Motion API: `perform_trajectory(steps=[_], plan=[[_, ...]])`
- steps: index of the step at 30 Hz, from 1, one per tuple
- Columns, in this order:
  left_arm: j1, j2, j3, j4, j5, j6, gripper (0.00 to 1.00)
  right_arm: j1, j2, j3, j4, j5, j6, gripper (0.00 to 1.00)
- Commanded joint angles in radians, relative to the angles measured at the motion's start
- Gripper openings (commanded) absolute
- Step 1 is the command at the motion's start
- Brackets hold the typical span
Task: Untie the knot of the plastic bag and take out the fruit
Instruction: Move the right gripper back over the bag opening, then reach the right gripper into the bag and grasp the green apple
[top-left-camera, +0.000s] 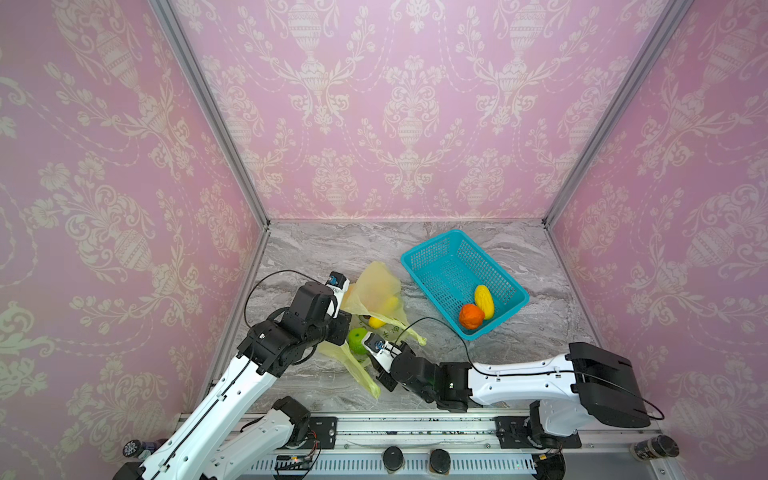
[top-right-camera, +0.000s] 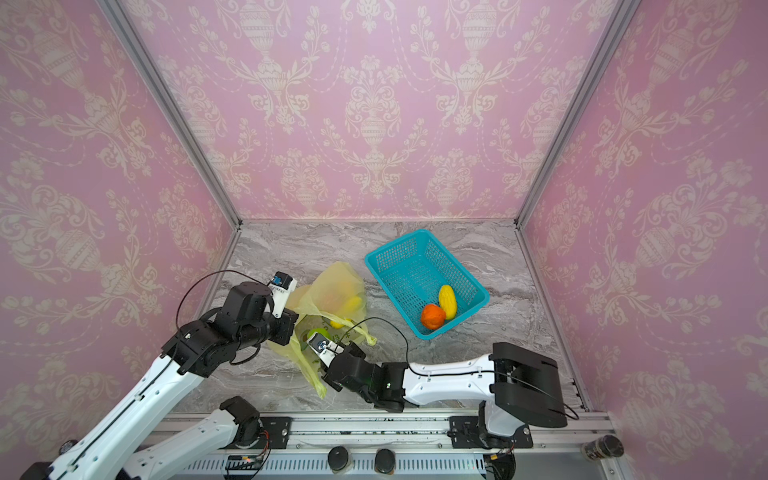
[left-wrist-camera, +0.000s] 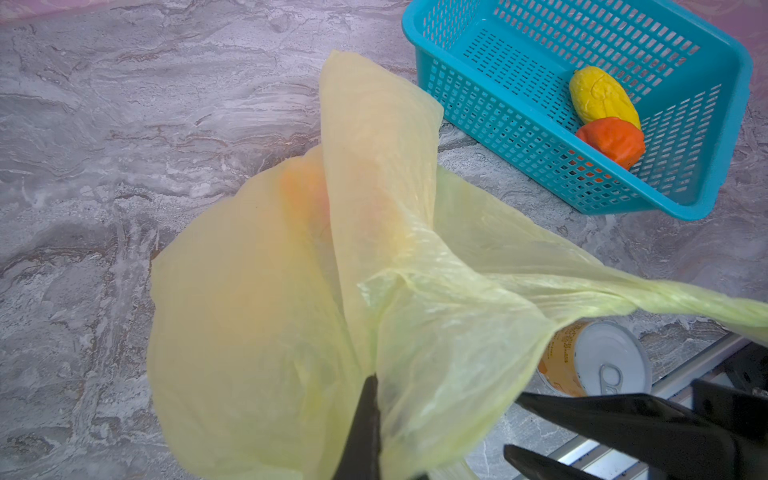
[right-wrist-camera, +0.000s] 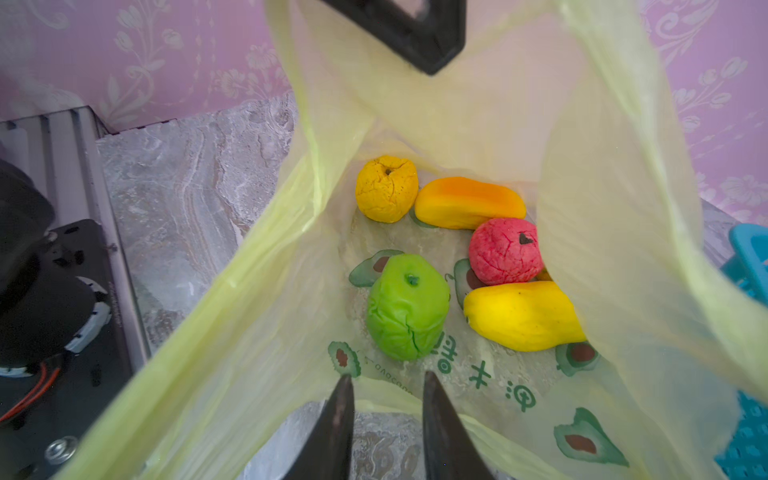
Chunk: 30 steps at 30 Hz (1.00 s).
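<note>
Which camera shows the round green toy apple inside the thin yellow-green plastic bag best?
The right wrist view: it looks straight into the open yellow-green plastic bag, where the round green toy apple lies whole and unobstructed. Both top views show just a small green patch of it. The left wrist view shows only bag film.

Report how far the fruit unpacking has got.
Done: the thin yellow-green plastic bag gapes open, no knot visible, and an elongated yellow fruit and an orange one lie in the teal mesh basket. In hand: the left gripper holds the bag up; the right gripper, jaws apart, points at the green apple. Left: at least five fruits inside the bag.
</note>
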Motion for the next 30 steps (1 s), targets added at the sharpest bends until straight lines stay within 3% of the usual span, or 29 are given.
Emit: perform_trajectory(steps=[1,7,13,18,22,30], plan=[[0.009,-0.006,-0.009,-0.006,-0.002,-0.003,0.00,-0.026,0.041,0.027,0.069,0.019,0.029,0.31],[0.009,-0.006,-0.008,-0.006,0.002,-0.003,0.00,-0.080,0.151,0.056,0.109,0.025,0.074,0.43],[0.009,-0.014,-0.010,-0.004,0.007,-0.003,0.00,-0.106,0.271,0.124,0.129,0.000,0.079,0.69],[0.009,-0.011,-0.009,-0.006,0.010,-0.003,0.00,-0.115,0.367,0.209,0.097,0.005,0.086,0.81],[0.009,-0.026,-0.011,-0.003,0.006,-0.003,0.00,-0.129,0.442,0.257,0.099,-0.001,0.090,0.80],[0.009,-0.012,-0.009,-0.005,0.006,-0.004,0.00,-0.130,0.418,0.266,0.068,-0.010,0.072,0.45]])
